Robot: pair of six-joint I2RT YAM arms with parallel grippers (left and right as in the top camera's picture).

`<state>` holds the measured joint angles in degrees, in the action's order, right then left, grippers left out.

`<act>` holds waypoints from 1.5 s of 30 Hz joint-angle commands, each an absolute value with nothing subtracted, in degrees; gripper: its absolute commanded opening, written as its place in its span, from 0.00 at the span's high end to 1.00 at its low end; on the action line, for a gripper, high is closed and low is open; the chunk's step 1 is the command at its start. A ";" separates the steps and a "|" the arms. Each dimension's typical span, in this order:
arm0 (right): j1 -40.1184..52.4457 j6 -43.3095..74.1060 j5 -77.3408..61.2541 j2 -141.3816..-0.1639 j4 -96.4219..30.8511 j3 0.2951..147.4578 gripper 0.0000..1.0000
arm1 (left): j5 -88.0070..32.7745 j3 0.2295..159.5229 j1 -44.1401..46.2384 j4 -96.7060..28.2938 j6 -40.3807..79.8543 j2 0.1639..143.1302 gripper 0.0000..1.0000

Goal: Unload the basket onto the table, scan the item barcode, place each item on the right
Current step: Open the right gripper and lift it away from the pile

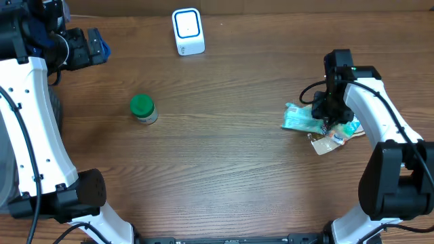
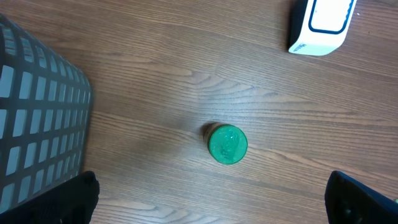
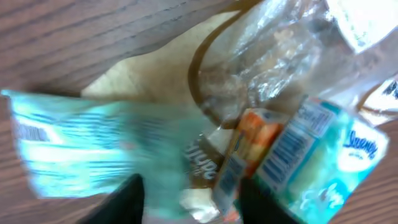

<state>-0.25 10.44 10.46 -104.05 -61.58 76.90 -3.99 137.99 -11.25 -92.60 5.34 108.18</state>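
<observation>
Right gripper (image 1: 325, 116) low over pile of packets (image 1: 333, 140) at right side of table (image 1: 237, 169). Fingers (image 3: 129, 200) parted astride pile's middle. Blurred teal packet (image 3: 81, 149) lies to one side, tissue pack (image 3: 317, 168) with printed barcode to other. Left gripper (image 1: 87, 46) hangs at far left rear, fingers (image 2: 84, 199) spread wide, empty. Green-lidded jar (image 1: 143, 108) stands mid-left. White barcode scanner (image 1: 188, 30) at rear centre, well apart from pile.
</observation>
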 commanded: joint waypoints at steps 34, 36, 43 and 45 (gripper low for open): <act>-2.96 -3.07 -36.14 -68.62 -80.01 96.84 0.00 | -3.64 138.04 -10.85 -92.55 4.25 108.01 0.00; -2.96 -3.07 -36.12 -66.15 -81.14 96.84 0.00 | -3.64 138.06 -10.85 -92.55 4.25 108.01 0.00; -2.96 -3.05 -36.14 -61.58 -84.42 96.84 0.00 | -3.64 138.04 -10.85 -92.55 4.25 108.01 0.00; -2.96 -3.09 -35.77 -61.43 -86.11 96.84 0.00 | -3.64 138.06 -10.85 -92.55 4.23 108.01 0.01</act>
<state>-3.22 -2.52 -35.66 -61.76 -84.73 95.79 -3.99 137.99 -11.25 -92.62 5.34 108.18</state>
